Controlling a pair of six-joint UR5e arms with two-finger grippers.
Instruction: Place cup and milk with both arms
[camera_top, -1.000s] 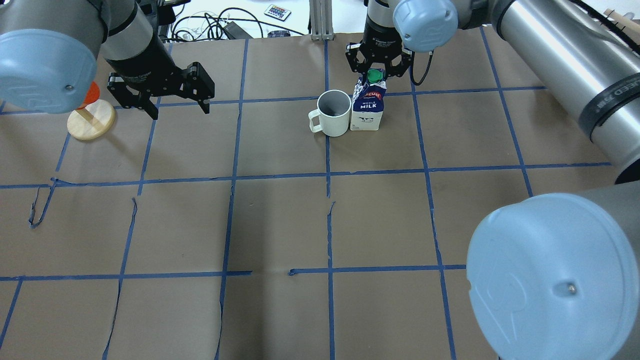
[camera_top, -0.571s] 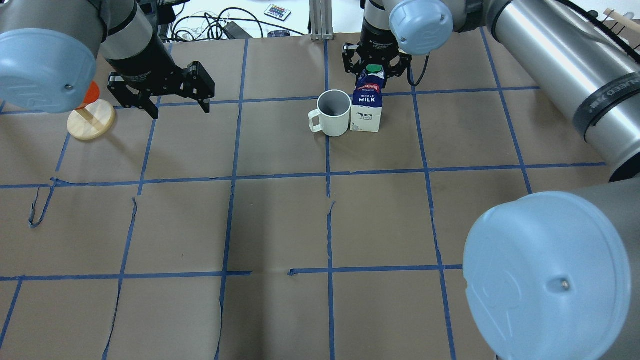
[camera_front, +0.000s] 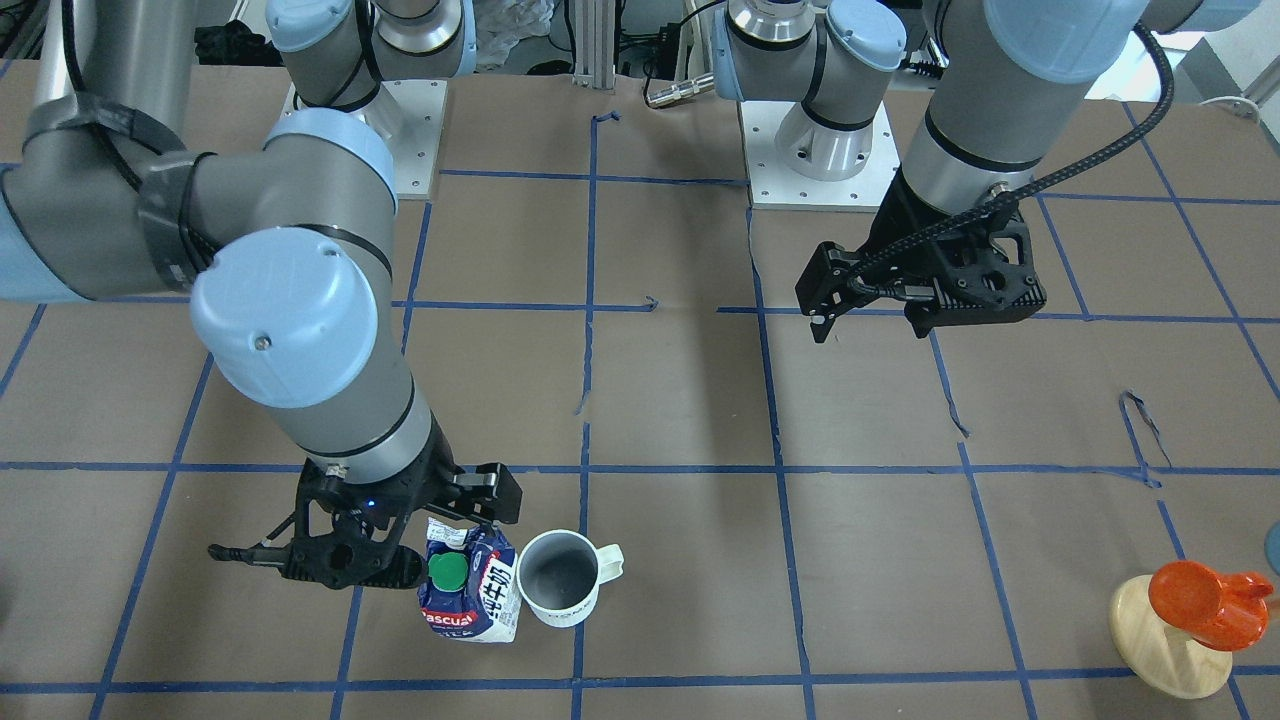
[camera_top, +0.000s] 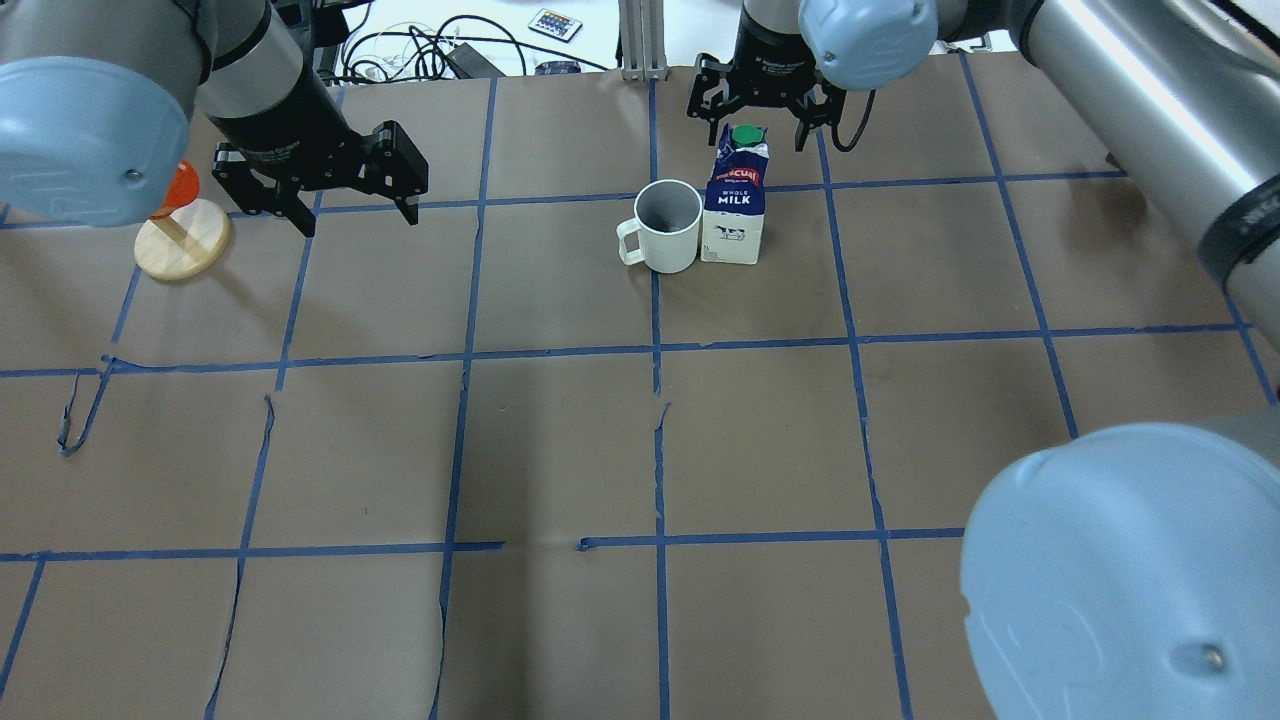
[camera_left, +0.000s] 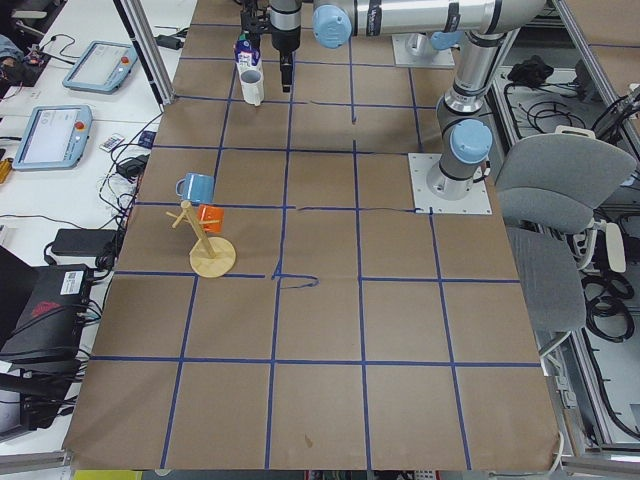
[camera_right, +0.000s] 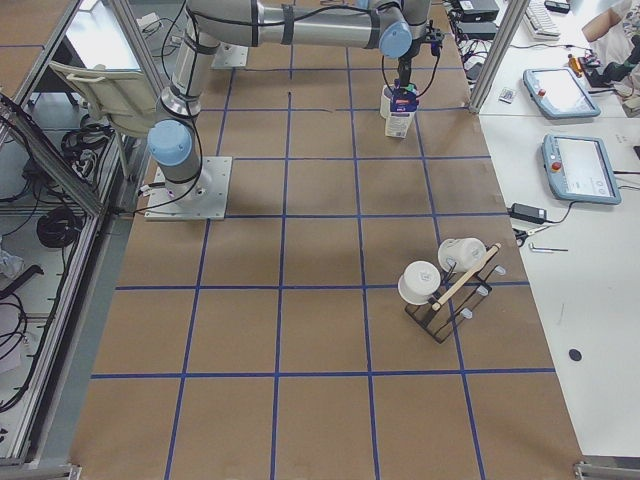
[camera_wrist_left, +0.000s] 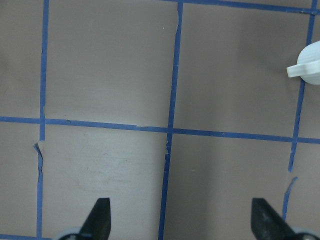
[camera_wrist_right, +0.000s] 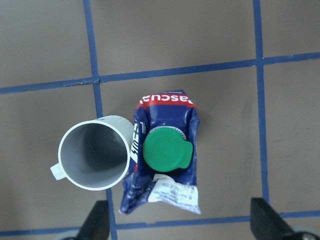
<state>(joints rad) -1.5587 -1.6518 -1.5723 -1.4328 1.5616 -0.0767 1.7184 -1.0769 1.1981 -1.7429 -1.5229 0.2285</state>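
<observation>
- The bench (camera_top: 560, 450), covered in brown paper with a blue tape grid, carries both task items in its far middle part, on the operators' side.
- The right arm (camera_top: 1120, 110) reaches far across the bench, wrist pointing straight down over the carton.
- The left arm (camera_top: 250, 70) hangs over the far left squares, well apart from both items and near a wooden disc (camera_top: 183, 245).
- The right end effector (camera_top: 756, 112) is released. Its fingers are spread wide to either side above the milk, gripping nothing.
- The left end effector (camera_top: 357, 215) is likewise spread and empty, with only bare bench below it.
- The milk (camera_top: 733, 215) stands upright on the bench. Its top is crumpled and its green cap (camera_top: 745, 133) sits directly under the right wrist.
- The cup (camera_top: 668, 228) stands upright, touching the carton's side, with its handle turned away from it.
- Judgement: both placements look done, so this is the let-go and withdrawal step. The next move calls for a straight lift of the right arm that keeps the fingers clear of the tall, dented carton, which would tip easily.
</observation>
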